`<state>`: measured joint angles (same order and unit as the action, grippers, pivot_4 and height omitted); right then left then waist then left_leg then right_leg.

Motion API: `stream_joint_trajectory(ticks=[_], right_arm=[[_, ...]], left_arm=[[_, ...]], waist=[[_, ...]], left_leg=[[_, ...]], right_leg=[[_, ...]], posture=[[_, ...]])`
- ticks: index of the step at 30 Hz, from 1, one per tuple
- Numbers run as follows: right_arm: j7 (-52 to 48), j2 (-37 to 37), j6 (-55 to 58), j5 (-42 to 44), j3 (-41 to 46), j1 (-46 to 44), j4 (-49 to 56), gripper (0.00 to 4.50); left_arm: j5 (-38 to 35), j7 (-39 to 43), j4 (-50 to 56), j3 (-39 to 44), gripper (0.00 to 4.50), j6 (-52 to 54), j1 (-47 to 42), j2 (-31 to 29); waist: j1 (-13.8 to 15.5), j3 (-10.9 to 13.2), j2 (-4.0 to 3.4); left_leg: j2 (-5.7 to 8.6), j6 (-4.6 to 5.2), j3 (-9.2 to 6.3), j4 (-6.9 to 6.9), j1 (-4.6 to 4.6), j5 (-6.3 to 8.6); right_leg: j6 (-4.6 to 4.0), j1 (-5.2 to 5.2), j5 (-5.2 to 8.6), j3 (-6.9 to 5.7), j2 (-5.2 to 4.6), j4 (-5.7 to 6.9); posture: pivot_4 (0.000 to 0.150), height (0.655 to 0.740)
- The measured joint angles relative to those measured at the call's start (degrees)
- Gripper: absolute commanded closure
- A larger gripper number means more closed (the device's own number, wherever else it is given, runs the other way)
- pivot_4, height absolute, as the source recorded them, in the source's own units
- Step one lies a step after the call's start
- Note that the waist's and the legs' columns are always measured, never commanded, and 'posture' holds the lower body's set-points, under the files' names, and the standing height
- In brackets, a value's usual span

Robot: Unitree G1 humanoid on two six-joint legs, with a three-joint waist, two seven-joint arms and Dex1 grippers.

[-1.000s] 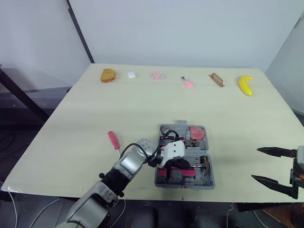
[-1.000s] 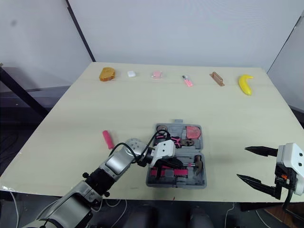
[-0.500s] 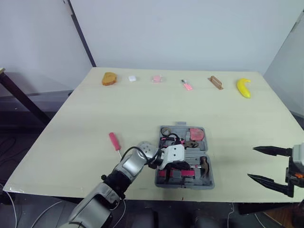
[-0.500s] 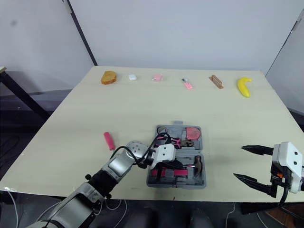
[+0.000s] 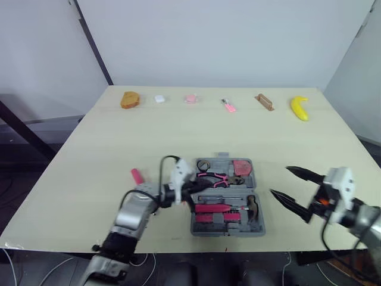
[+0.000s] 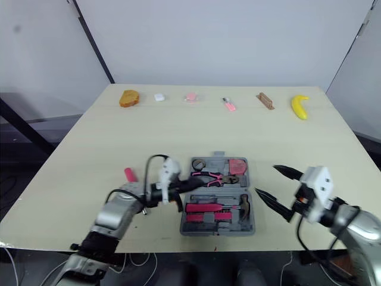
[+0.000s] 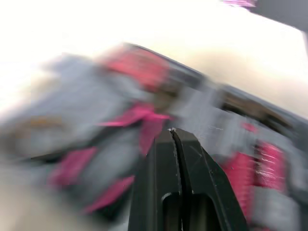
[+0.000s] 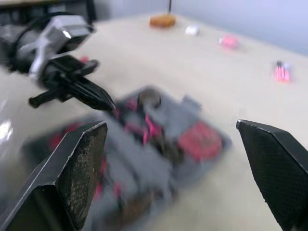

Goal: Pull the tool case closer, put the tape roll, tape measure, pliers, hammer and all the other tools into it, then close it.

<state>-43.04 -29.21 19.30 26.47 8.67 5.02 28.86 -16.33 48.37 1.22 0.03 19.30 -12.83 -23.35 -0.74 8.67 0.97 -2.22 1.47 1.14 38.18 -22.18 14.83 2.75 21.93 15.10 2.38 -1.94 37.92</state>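
Worktop of pale matt wood (image 5: 178, 131) carries everything, and we judge its flat, smooth face lets a case slide easily. The grey moulded-plastic tool case (image 5: 227, 195) lies open near the front edge, between the two arms, so we take the pulling-closer step as done.

The right claw (image 6: 266, 180) hangs just beside the case's right side. Its two black pointed fingers are spread wide and hold nothing, probably waiting to help with the closing. The left claw (image 5: 193, 187) lies low at the case's left rim. Its fingers (image 7: 156, 173) are pressed together with nothing between them, tips over the pink-handled pliers (image 5: 214, 177). We read this as drawing away after working at the hammer.

Shaped hollows keep each piece from rattling:
- a dark-headed hammer (image 5: 253, 205) at the near right
- a rounded red tape measure (image 5: 241, 167) at the far right
- a black ring-shaped tape roll (image 5: 203, 164) at the far left
- the hammer's long pink handle and a pink tool piece laid side by side at the front

One short pink-handled tool (image 5: 136, 176) lies loose on the wood, left of the case and beyond the left arm, so the filling is not finished.

Well apart, along the far edge, sit a curved yellow banana (image 5: 299, 108) and a small brown wooden block (image 5: 264, 102), which we judge to be no part of the kit.
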Motion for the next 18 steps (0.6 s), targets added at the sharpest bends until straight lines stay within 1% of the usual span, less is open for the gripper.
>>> stream_joint_trajectory(ticks=[3, 5, 7, 8, 9, 10, 11, 12, 13, 14, 15, 16, 17, 18], right_arm=[[1.95, 3.64, -2.54, -1.95, -2.54, -3.52, -4.14, 0.0], [1.94, 4.03, -3.85, -3.06, -4.32, -5.93, -7.91, 0.0], [1.28, 4.27, -3.96, -2.79, -4.29, -7.11, -11.18, 0.0], [0.57, 4.19, -4.16, -2.38, -4.24, -7.48, -12.92, 0.0], [-0.35, 3.72, -4.68, -2.27, -4.11, -7.41, -14.27, 0.0], [-1.68, 2.79, -5.44, -1.88, -3.51, -6.53, -15.53, 0.0], [-3.29, 1.56, -6.24, -1.15, -1.21, -4.16, -17.29, 0.0], [-3.67, 1.23, -6.36, -0.84, -0.37, -3.46, -17.92, 0.0], [-5.51, -0.28, -7.25, -0.09, 1.3, -0.89, -18.48, 0.0], [-6.56, -1.44, -7.8, 0.2, 2.19, 0.74, -18.5, 0.0], [-9.26, -3.24, -8.94, 1.27, 5.37, 5.53, -18.46, 0.0], [-10.15, -3.81, -9.31, 1.65, 6.54, 7.43, -18.49, 0.0], [-11.88, -4.79, -10.2, 2.32, 8.87, 11.03, -18.5, 0.0], [-12.52, -5.12, -10.56, 2.52, 9.71, 12.24, -18.58, 0.0]], left_arm=[[-2.22, -2.68, 2.25, 5.29, 4.44, 0.09, 4.22, -0.36], [-3.8, -4.51, 3.44, 8.83, 4.44, 0.43, 7.36, -0.78], [-5.71, -5.74, 4.16, 12.27, 4.44, 1.07, 9.7, -0.99], [-6.76, -6.01, 4.85, 14.02, 3.94, 1.31, 11.41, -1.31], [-7.76, -5.84, 5.41, 15.19, 3.76, 1.41, 13.28, -1.76], [-8.8, -5.53, 6.09, 16.44, 3.18, 1.45, 15.84, -2.22], [-9.95, -5.13, 6.51, 18.75, 2.74, 1.46, 19.74, -2.39], [-10.16, -5.08, 6.39, 19.38, 2.38, 1.49, 20.85, -2.39], [-10.63, -4.95, 6.3, 20.48, 1.86, 1.23, 23.23, -2.4], [-10.81, -4.83, 6.31, 21.22, 1.52, 1.0, 24.61, -2.43], [-10.92, -4.66, 6.16, 23.09, 1.12, 0.16, 27.93, -2.66], [-10.93, -4.54, 6.07, 23.82, 0.58, -0.11, 29.33, -2.82], [-10.93, -4.21, 5.85, 25.05, 0.22, -0.86, 31.59, -3.18], [-10.93, -4.04, 5.73, 25.48, 0.08, -1.14, 32.38, -3.3]], waist=[[0.23, 0.0, 0.0], [0.33, 0.01, 0.02], [0.45, 0.02, 0.04], [0.45, 0.02, 0.04], [0.35, 0.02, 0.04], [0.29, 0.02, 0.03], [0.35, 0.02, 0.03], [0.38, 0.02, 0.04], [0.52, 0.02, 0.03], [0.6, 0.02, 0.03], [0.63, 0.02, 0.05], [0.56, 0.02, 0.04], [0.47, 0.02, 0.04], [0.41, 0.02, 0.04]], left_leg=[[0.04, 0.0, -0.02, 0.08, -0.35, 0.0], [0.06, -0.01, -0.02, 0.11, -0.63, -0.01], [0.06, -0.01, -0.01, 0.12, -0.66, -0.01], [0.06, 0.0, 0.0, 0.12, -0.66, -0.01], [0.06, 0.0, 0.01, 0.1, -0.66, -0.01], [0.06, 0.0, 0.03, 0.06, -0.66, 0.0], [0.06, 0.0, 0.03, 0.05, -0.67, 0.0], [0.06, 0.0, 0.02, 0.03, -0.67, 0.0], [0.07, 0.0, 0.0, 0.03, -0.71, 0.0], [0.07, 0.0, 0.01, 0.01, -0.69, 0.0], [0.05, 0.0, 0.01, 0.01, -0.69, 0.0], [0.04, 0.0, 0.02, 0.0, -0.67, 0.0], [0.02, 0.0, 0.05, -0.01, -0.65, 0.0], [0.01, 0.0, 0.06, -0.01, -0.63, 0.0]], right_leg=[[0.02, 0.31, -0.02, -0.03, -0.05, 0.03], [0.03, 0.55, -0.03, -0.04, -0.08, 0.04], [0.04, 0.58, -0.04, -0.03, -0.09, 0.04], [0.04, 0.59, -0.04, -0.04, -0.08, 0.04], [0.03, 0.6, -0.04, -0.02, -0.09, 0.04], [0.03, 0.6, -0.04, -0.02, -0.11, 0.03], [0.02, 0.61, -0.03, -0.05, -0.14, 0.03], [0.02, 0.62, -0.03, -0.05, -0.14, 0.02], [0.02, 0.64, -0.03, -0.07, -0.14, 0.02], [0.01, 0.64, -0.02, -0.07, -0.14, 0.01], [0.0, 0.64, -0.01, -0.07, -0.12, 0.0], [-0.02, 0.64, 0.0, -0.05, -0.12, 0.0], [-0.17, 0.65, 0.09, -0.04, -0.11, 0.0], [-0.2, 0.65, 0.11, -0.03, -0.11, 0.0]], posture=[[0.15, 0.74], [0.15, 0.74], [0.15, 0.74], [0.15, 0.74], [0.15, 0.74], [0.15, 0.74], [0.15, 0.74], [0.15, 0.74], [0.15, 0.74], [0.15, 0.74], [0.15, 0.74], [0.15, 0.74], [0.15, 0.74], [0.15, 0.74]])
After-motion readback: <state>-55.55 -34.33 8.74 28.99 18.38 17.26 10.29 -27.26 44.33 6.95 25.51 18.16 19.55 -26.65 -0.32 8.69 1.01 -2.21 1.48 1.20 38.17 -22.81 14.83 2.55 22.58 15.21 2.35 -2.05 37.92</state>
